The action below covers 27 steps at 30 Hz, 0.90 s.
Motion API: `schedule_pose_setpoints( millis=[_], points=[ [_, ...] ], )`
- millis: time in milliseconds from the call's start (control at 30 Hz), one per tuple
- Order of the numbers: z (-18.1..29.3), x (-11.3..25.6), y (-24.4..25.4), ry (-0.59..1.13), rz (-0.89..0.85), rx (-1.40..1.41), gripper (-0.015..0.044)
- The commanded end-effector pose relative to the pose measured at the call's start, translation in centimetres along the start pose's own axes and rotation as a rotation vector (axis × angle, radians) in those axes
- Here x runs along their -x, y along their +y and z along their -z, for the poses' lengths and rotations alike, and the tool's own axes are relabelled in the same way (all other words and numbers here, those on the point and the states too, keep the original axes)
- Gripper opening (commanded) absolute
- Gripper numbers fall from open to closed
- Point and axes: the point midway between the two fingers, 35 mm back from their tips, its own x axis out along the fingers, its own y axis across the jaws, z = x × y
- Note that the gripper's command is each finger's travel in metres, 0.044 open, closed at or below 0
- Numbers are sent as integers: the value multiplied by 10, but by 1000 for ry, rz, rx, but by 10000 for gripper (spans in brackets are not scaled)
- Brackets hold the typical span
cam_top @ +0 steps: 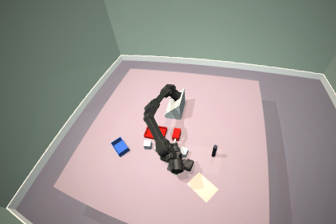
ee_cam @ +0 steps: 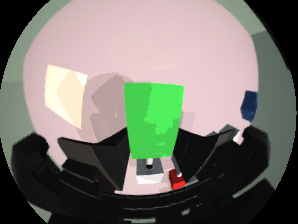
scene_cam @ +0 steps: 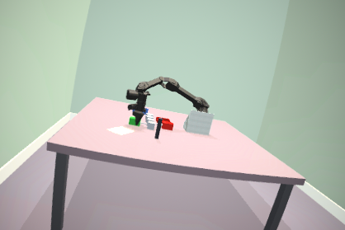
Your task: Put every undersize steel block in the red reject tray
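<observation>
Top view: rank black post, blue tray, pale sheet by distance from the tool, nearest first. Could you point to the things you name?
From the tool (cam_top: 174, 172) (scene_cam: 137, 124) (ee_cam: 149, 125), in the top view:
1. Pale sheet (cam_top: 202, 189) (scene_cam: 120, 130) (ee_cam: 65, 92): lower right of it.
2. Black post (cam_top: 215, 151) (scene_cam: 158, 129): right, slightly higher in the picture.
3. Blue tray (cam_top: 120, 147) (ee_cam: 249, 106): off to the left.

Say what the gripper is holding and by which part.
The gripper holds the green GO gauge by its green body, one finger on either side.
</observation>
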Motion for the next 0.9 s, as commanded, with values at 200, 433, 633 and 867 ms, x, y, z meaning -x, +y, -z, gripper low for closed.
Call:
schedule_pose_setpoints(
  millis=[200, 433, 633, 867],
  points=[
    [3, 3, 1, -13, -4, -2, 0],
    [6, 2, 1, -18, -4, -2, 0],
    [8, 2, 1, -22, -4, -2, 0],
    [6, 4, 0, -22, -4, -2, 0]
  ],
)
